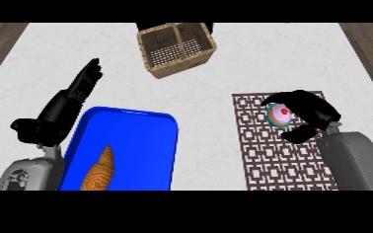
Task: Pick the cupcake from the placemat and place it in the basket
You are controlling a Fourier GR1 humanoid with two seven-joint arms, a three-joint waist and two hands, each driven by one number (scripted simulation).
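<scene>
One step is begun: right hand fingers curl around the cupcake, on the placemat. The basket, well apart from the placemat, waits. Left hand is released.

The right hand curls round the cupcake on the placemat (pink-frosted); the basket sits well apart

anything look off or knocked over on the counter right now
Nothing stands out. The woven wicker basket sits upright at the far side, the croissant lies in the blue rectangular tray, and the right robot hand curls round the pink-frosted cupcake over the brown lattice placemat.
</scene>
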